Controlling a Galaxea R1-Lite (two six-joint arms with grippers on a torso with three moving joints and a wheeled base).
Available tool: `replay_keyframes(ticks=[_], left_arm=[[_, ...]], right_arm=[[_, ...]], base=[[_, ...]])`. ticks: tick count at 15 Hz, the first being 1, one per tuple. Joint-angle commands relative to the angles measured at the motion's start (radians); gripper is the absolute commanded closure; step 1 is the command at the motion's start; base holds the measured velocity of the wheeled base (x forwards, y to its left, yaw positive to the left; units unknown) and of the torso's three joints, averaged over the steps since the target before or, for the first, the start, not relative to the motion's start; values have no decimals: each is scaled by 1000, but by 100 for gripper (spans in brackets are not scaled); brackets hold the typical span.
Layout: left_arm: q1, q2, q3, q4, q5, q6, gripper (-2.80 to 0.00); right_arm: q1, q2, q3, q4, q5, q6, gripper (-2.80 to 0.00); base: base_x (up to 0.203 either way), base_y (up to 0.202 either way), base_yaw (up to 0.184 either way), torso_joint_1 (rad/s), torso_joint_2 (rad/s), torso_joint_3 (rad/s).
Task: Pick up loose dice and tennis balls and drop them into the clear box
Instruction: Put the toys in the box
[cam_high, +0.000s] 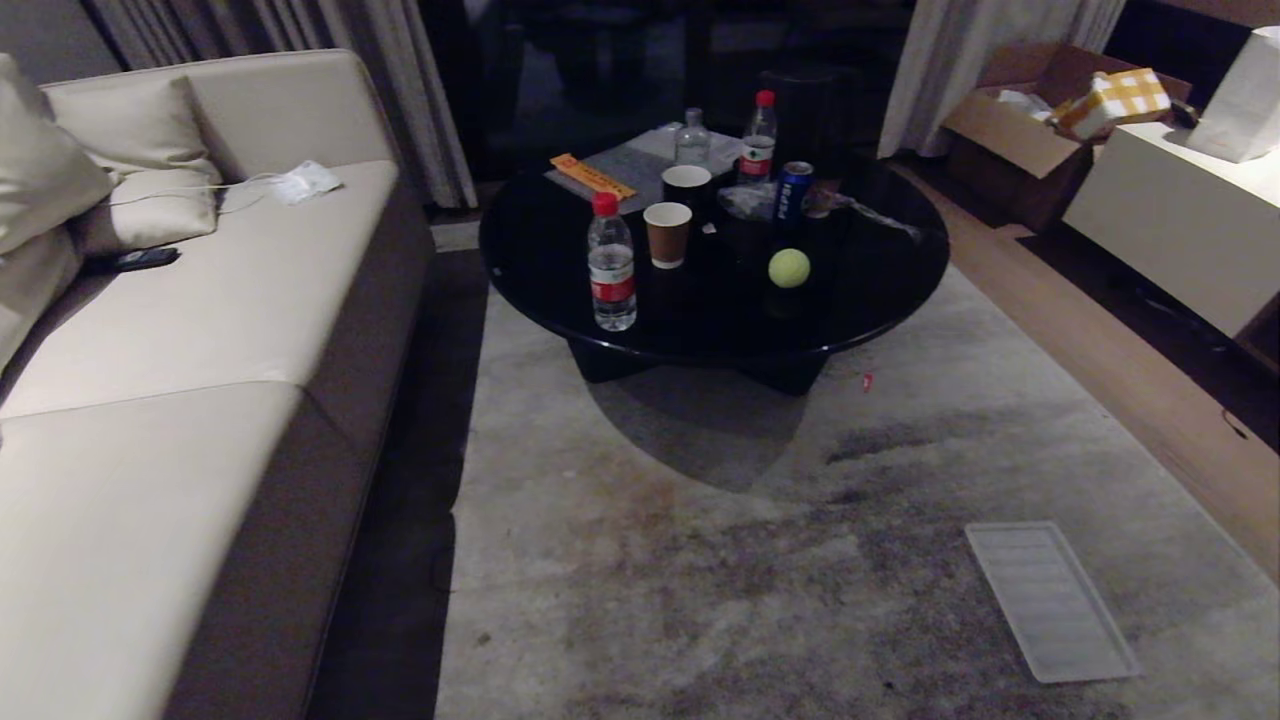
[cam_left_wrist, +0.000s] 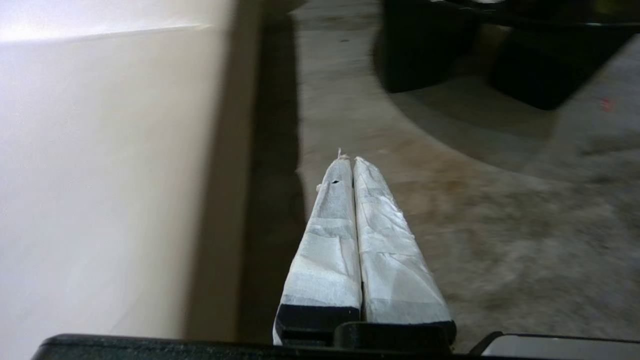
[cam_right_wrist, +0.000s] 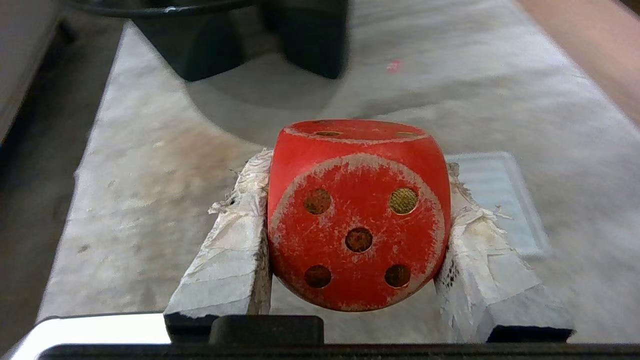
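The red die (cam_right_wrist: 357, 215), pinched in my right claw (cam_right_wrist: 356, 240) above the carpet short of the tabletop (cam_high: 880, 300), may slip from the frayed pads (cam_right_wrist: 227, 260), with no clear box in sight.

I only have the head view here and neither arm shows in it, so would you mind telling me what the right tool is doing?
Observer: The right tool is shut on a red die, five pips facing its camera.
Operator: Thanks. And the left tool?
Observer: The left tool is shut and empty, above the carpet beside the sofa.
Operator: What lies past the die?
Observer: A flat ribbed panel on the carpet.
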Motion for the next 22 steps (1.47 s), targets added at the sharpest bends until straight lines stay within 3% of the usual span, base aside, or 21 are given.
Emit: replay_keyframes(ticks=[1,22], left_arm=[[0,2,2,0,0,0,0],[0,2,2,0,2,-4,0]], right_arm=[[0,0,1,0,0,-1,0],[0,1,1,0,0,1,0]], base=[[-1,8,-161,2,3,0],[2,10,-164,2,2,3]])
